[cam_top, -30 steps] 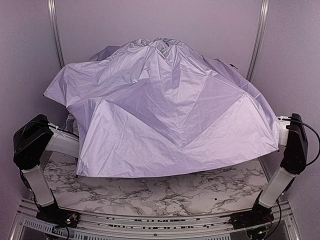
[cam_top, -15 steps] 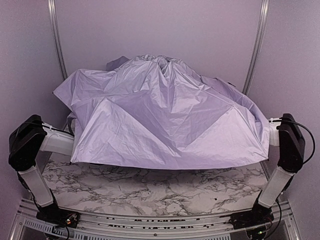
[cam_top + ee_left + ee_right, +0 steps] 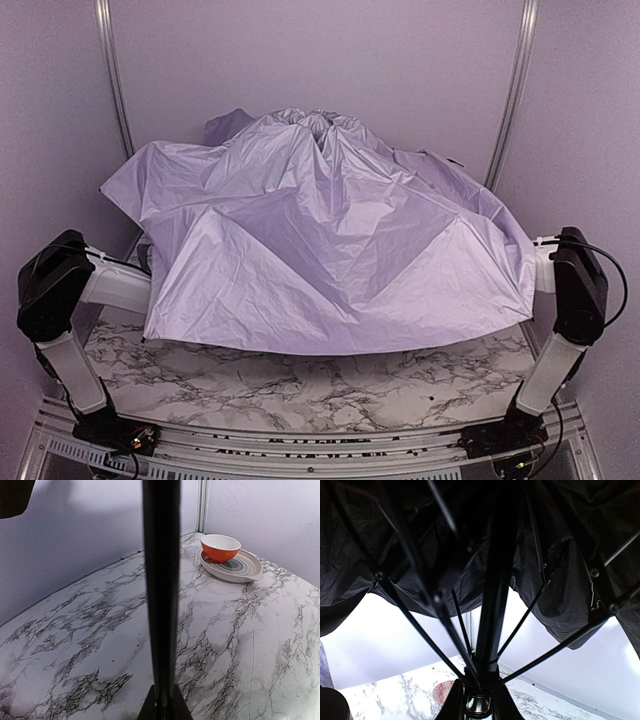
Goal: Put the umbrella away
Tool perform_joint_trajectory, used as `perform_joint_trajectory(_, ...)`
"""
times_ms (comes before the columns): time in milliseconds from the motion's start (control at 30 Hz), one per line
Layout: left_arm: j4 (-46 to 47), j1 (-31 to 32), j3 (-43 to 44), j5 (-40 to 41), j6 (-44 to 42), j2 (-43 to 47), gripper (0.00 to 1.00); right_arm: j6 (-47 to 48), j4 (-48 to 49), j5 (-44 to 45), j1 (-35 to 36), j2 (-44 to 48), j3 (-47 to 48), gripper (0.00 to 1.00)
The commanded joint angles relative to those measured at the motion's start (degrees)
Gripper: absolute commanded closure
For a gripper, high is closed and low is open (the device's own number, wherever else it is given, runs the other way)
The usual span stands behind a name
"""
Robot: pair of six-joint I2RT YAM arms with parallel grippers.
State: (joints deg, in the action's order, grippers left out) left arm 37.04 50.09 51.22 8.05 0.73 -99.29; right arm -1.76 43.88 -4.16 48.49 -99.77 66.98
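Note:
The umbrella [image 3: 330, 240] spreads its pale lavender canopy, half collapsed and creased, over the middle of the marble table [image 3: 300, 385]. It hides both grippers in the top view. In the left wrist view my left gripper [image 3: 165, 707] is shut on the thin black shaft [image 3: 161, 580], which runs straight up the frame. In the right wrist view my right gripper [image 3: 480, 702] is shut on the black hub where the ribs [image 3: 420, 630] meet the shaft. The black lining [image 3: 560, 580] hangs overhead.
An orange bowl [image 3: 220, 547] sits on a striped plate [image 3: 245, 571] in the table's far corner by the wall. A red patterned disc [image 3: 442, 692] lies on the marble below the right gripper. The enclosure walls stand close on all sides.
The canopy's peak has sunk and the fabric has slackened and drawn back a little. The right gripper has dropped, the left one has barely moved. Both grips are unchanged.

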Motion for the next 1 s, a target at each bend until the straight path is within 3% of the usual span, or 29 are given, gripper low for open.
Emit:
perform_joint_trajectory(0,34.6,-1.6,3.3,3.7,-1.9,12.7,1.00,4.8,-32.1,-3.4,0.8,-7.8,-7.9,1.00)
perform_joint_trajectory(267,39.4,0.5,4.5,3.3,-7.3,12.8,1.00,5.0,-36.5,-7.0,0.1,-10.0,-5.0,1.00)
perform_joint_trajectory(567,52.6,-1.2,9.1,3.3,-4.6,2.5,1.00,3.1,-38.6,-9.2,0.1,-11.5,-2.7,1.00)
perform_joint_trajectory(833,51.7,-0.6,9.6,4.6,-9.6,4.7,1.00,2.8,-41.7,-2.7,-1.7,-13.5,-2.5,1.00)
perform_joint_trajectory(967,51.2,-1.8,8.5,5.0,-6.4,3.1,1.00,3.4,-41.0,-2.9,-2.4,-14.0,-2.7,1.00)
